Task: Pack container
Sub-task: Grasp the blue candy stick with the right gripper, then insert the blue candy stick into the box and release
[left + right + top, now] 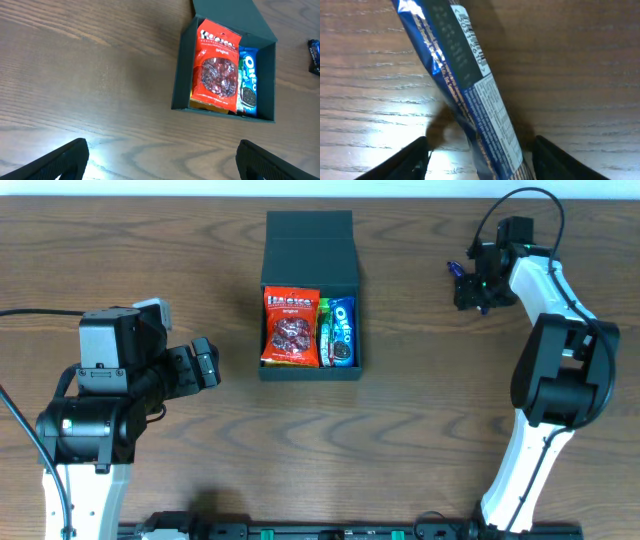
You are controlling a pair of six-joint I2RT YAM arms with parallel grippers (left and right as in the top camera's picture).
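The container (pixel 310 372) is a dark teal-black box at the table's middle, its flap lid open toward the back. Inside lie a red snack packet (pixel 291 328), a thin green packet (pixel 324 330) and a blue Oreo packet (pixel 342 330). The left wrist view shows the box (pixel 181 70) with the red packet (pixel 216 70) and the Oreo packet (pixel 248 82). My left gripper (pixel 205 365) is open and empty, left of the box (pixel 162 155). My right gripper (pixel 468 282) is at the back right, open, with a blue wrapped snack bar (pixel 465 85) between its fingers (pixel 477 160).
A yellow packet edge (pixel 205 105) peeks from under the red packet. Bare wood table (pixel 420 430) lies round the box. The right arm's white links (pixel 560 370) stand along the right side, and the left arm's base (pixel 95 410) at the front left.
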